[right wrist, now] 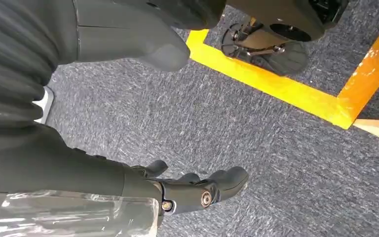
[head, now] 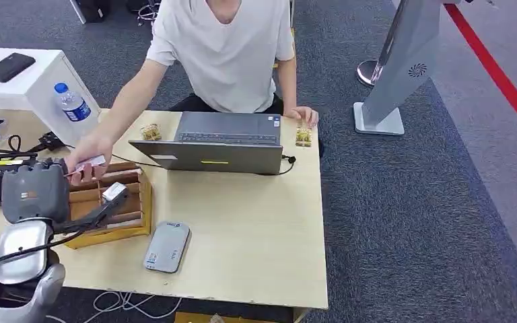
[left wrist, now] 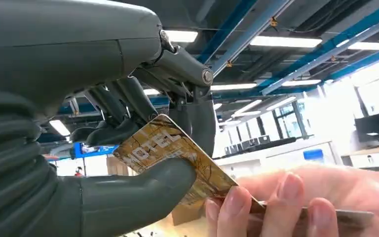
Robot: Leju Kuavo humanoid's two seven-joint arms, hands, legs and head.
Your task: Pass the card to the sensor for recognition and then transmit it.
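Gold-patterned card point(left wrist: 177, 158), pinched between the thick thumb and dark fingers point(left wrist: 123, 106) of the left hand point(left wrist: 143, 148); far end of the card also gripped by a person's hand point(left wrist: 296, 207), so both hold it at once; in the head view the meeting point sits above a wooden tray point(head: 118, 202) at the table's left side. Grey sensor point(head: 167, 247), flat on the pale table point(head: 256, 229), just beside the tray, apart from the card. Grey laptop point(head: 222, 141), open, between the person and the sensor; water bottle point(head: 72, 102) upright near a white box. Right hand point(right wrist: 197, 190), hanging over grey carpet point(right wrist: 256, 128), fingers curled loosely inward, holding nothing.
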